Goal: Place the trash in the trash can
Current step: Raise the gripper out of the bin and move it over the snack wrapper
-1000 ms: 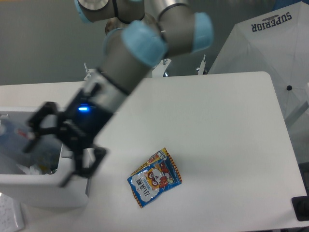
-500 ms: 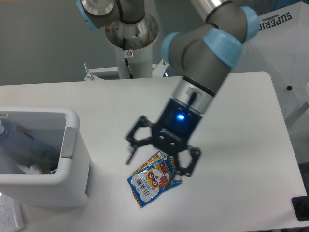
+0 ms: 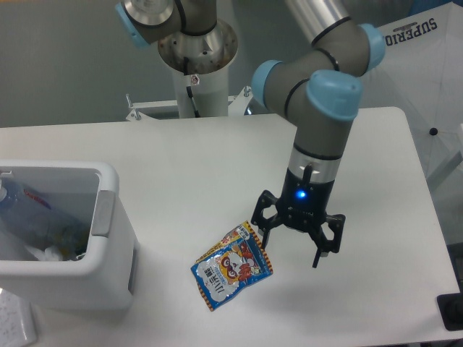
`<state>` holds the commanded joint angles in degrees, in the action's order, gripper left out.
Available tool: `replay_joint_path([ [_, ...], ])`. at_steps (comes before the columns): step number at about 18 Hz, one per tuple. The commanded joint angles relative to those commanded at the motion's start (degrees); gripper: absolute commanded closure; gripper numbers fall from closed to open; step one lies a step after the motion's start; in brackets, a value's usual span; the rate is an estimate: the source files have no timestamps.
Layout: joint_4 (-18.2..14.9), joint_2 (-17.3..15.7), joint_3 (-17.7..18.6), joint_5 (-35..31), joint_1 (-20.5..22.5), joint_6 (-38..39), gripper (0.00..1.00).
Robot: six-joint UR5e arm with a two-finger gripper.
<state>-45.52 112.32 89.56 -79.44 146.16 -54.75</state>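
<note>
The fingers (image 3: 262, 233) of the gripper (image 3: 291, 243) are standing spread apart, gripping nothing, and pointing down at the worktop (image 3: 217, 166); one finger tip is hanging right at the upper right corner of the snack packet (image 3: 231, 266), though whether it is touching the packet cannot be told, while the other finger is hanging over bare worktop at 3 o'clock of it. A blue light is glowing on the black gripper body above the fingers, and the grey arm (image 3: 323, 123) with its pale blue joint caps is rising from there toward 12 o'clock. The snack packet, blue and orange with a cartoon figure, is lying flat and tilted on the worktop at about 8 o'clock of the gripper. Well apart at 9 o'clock of the packet, the trash can (image 3: 108, 238) is sitting at the left edge of the view, white with a thick rim and a grey panel on its side. Inside it the bottle (image 3: 32, 206) is lying slanted with its purple-white label showing, resting among other scraps that are too dim to make out. At 1 o'clock, beyond the worktop's far right corner, a white cover printed SUPERIOR (image 3: 405, 43) is standing.
</note>
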Motion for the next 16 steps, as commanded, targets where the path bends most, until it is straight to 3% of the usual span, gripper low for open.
replay_joint_path([
  [3, -5.4, 0.3, -3.0, -3.2, -0.4, -1.4, 0.00],
  [6, -15.7, 1.9, -8.7, -7.3, -2.0, -9.6, 0.00],
  [7, -17.2, 2.4, -9.8, -7.7, -2.3, -10.4, 0.00],
  [8, -21.2, 4.4, -13.1, -10.0, -3.0, -10.8, 0.00],
  [16, -21.6, 4.8, -13.8, -12.9, -3.8, -10.9, 0.00],
])
